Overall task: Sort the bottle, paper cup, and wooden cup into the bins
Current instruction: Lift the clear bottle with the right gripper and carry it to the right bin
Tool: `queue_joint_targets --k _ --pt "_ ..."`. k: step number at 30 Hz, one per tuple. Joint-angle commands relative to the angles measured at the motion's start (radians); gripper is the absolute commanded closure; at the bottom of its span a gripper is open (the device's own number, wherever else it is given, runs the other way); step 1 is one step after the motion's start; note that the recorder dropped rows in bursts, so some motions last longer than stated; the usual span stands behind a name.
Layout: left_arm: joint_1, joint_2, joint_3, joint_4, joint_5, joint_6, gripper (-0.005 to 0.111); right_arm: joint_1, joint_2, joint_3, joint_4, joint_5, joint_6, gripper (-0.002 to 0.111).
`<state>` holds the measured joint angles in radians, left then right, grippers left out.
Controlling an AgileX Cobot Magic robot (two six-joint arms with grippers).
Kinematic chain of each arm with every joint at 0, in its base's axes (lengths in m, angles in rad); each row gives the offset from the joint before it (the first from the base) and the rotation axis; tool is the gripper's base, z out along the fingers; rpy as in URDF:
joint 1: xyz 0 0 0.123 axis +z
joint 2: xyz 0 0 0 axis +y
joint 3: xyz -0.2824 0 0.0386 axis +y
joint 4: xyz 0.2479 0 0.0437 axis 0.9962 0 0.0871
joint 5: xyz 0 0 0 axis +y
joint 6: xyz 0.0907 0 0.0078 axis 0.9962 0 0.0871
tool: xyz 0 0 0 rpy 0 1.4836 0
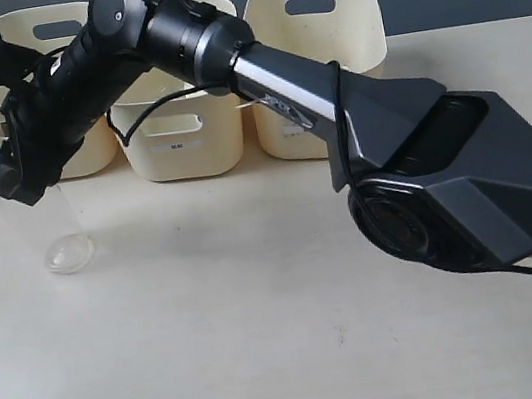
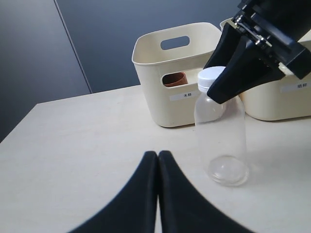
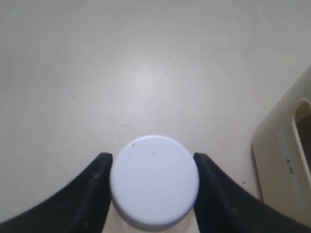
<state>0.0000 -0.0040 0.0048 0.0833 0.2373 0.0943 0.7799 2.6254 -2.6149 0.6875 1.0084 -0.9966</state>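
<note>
The clear bottle stands upright on the table in front of the left bin. My right gripper reaches across from the right, its fingers pressed against both sides of the white cap. In the left wrist view the bottle stands under that gripper. The wooden cup shows through the handle cut-out of its bin. My left gripper is shut on nothing, low over the table. The paper cup is out of view.
The middle bin and right bin stand in a row at the back of the cream table. The right arm's black body stretches across the right half of the table.
</note>
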Motion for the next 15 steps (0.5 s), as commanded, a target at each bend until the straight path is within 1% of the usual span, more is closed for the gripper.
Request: queue_joint_targets --k 1,5,7,9,11,15 --pt "-0.005 0.004 -0.005 -0.003 -0.005 -0.005 0.107 0.001 -0.111 -0.003 -0.043 0.041 -0.010 0.109" --pt "-0.005 0.004 -0.005 -0.003 -0.005 -0.005 0.107 0.001 -0.251 -0.003 -0.137 0.048 0.060 0.109" --pt "-0.005 0.004 -0.005 -0.003 -0.005 -0.005 0.107 0.001 -0.319 -0.003 -0.236 0.106 0.100 0.109" --pt "-0.005 0.004 -0.005 -0.003 -0.005 -0.005 0.107 0.001 -0.381 -0.003 -0.416 0.213 0.191 0.109" --pt "-0.005 0.004 -0.005 -0.003 -0.005 -0.005 0.107 0.001 -0.408 -0.003 -0.504 0.213 0.231 0.109" --pt "-0.005 0.004 -0.005 -0.003 -0.005 -0.005 0.107 0.001 -0.443 -0.003 -0.545 0.213 0.251 0.109"
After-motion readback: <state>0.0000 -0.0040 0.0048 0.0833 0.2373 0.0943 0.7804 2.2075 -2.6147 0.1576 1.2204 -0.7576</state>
